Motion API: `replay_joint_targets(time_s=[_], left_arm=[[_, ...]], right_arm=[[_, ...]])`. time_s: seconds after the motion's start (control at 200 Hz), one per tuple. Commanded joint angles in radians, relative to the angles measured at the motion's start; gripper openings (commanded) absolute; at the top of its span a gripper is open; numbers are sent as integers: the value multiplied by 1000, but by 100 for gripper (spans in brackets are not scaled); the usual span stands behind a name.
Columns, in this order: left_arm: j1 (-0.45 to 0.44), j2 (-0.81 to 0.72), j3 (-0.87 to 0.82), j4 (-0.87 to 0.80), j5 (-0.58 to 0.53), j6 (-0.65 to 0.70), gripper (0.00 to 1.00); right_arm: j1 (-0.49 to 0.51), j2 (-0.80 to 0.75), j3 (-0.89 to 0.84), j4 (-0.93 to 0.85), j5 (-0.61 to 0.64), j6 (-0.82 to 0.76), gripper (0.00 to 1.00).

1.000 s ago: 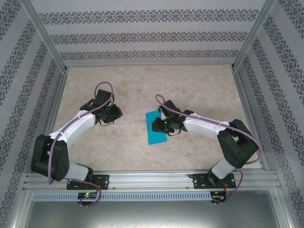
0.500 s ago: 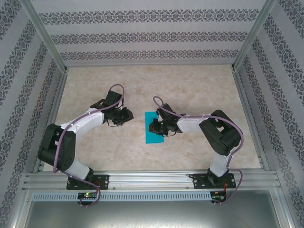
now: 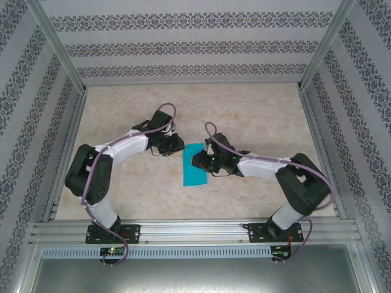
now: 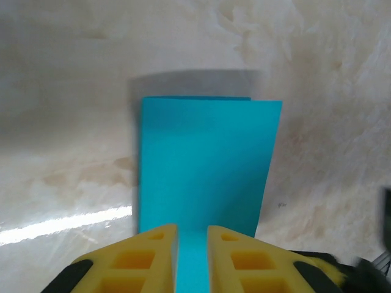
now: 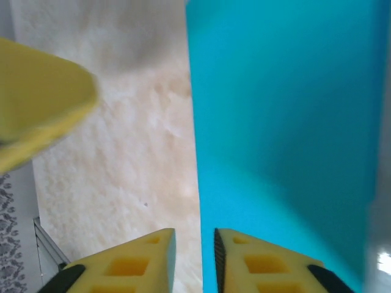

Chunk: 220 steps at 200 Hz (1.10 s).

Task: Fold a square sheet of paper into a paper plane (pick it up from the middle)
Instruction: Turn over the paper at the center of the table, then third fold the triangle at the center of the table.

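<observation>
Teal-blue square sheet of paper (image 4: 204,159) lies halved; left pincer (image 4: 192,229) and right pincer (image 5: 194,232), both slightly spread, sit at its edges. Corner folding seems next.

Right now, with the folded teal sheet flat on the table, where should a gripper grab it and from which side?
Probably the middle of the edge nearest the left gripper, coming in low from that side. The folded sheet of paper lies flat, so only an edge offers purchase, and its far edge looks like two loose layers.
</observation>
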Motion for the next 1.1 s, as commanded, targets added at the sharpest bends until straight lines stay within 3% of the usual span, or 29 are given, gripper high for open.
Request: replay_joint_targets(time_s=[0.0,0.08,0.275,0.634,0.929,1.094], left_arm=[[-27,59,52,-32,22,38,20],[-32,95,73,-32,25,47,20],[-32,168,116,-46,3,64,18],[-33,206,105,-30,3,70,17],[-34,202,92,-20,20,84,17],[-34,153,65,-5,27,120,19]], right_arm=[[-49,-70,-72,-99,84,-45,28],[-76,-96,-107,-96,75,-39,34],[-92,-46,-102,-72,10,-57,38],[-99,96,-50,57,-106,-69,40],[-105,145,-6,101,-136,-70,33],[-120,188,17,114,-160,-65,21]])
